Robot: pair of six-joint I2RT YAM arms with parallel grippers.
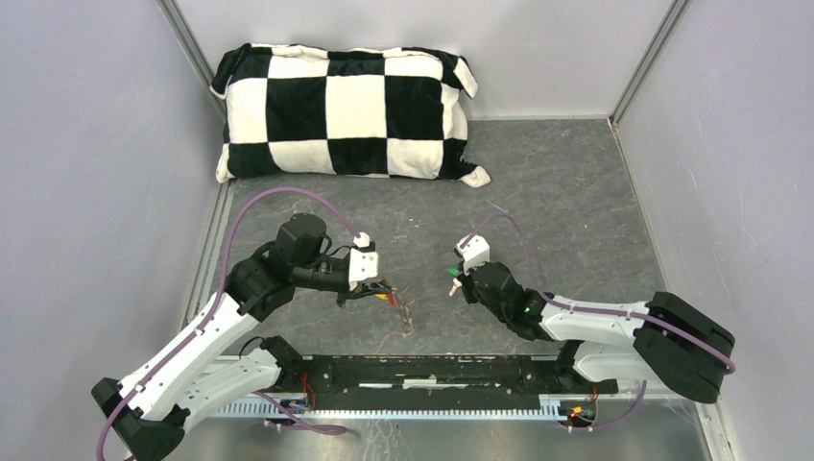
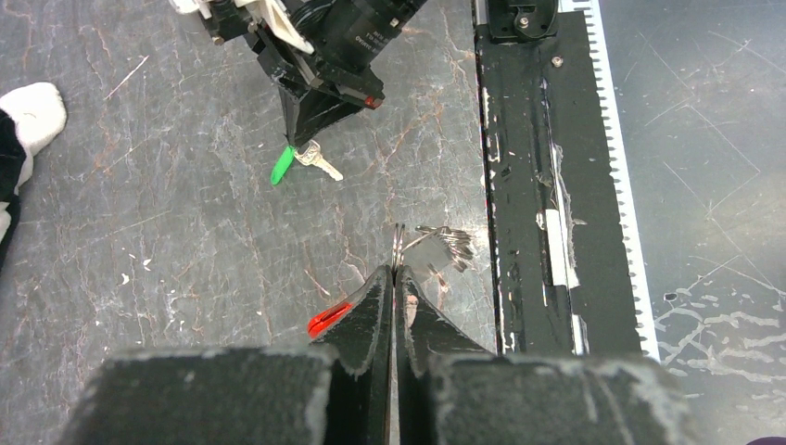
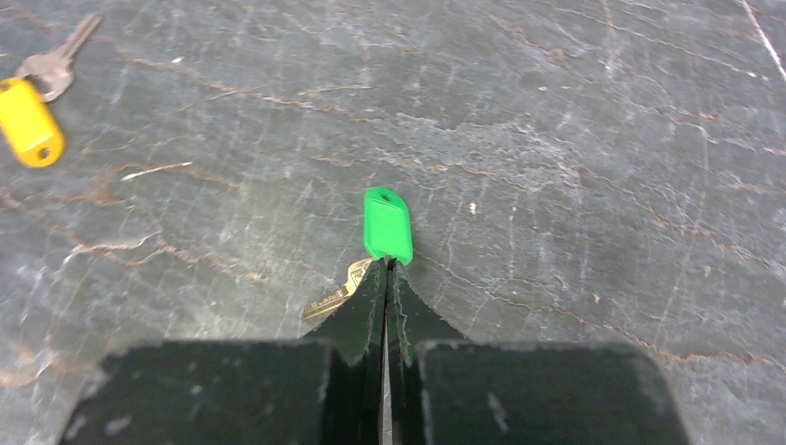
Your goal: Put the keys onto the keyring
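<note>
Pinching the keyring (image 2: 399, 239) in my left gripper (image 2: 397, 272), its red tag (image 2: 330, 320) alongside, I clamp the green key (image 3: 387, 222) tight in my right gripper (image 3: 386, 263).

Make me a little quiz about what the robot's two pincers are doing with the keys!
1. Fill in the gap: the yellow key lies loose on the ___, with no pincer touching it.
2. True or false: the right pincer is shut on the green key.
3. What does the left pincer pinch? A) the yellow key B) the keyring C) the green key

Key: 1 table. 2 true. 3 B, with its red tag poking out beside the fingers.
</note>
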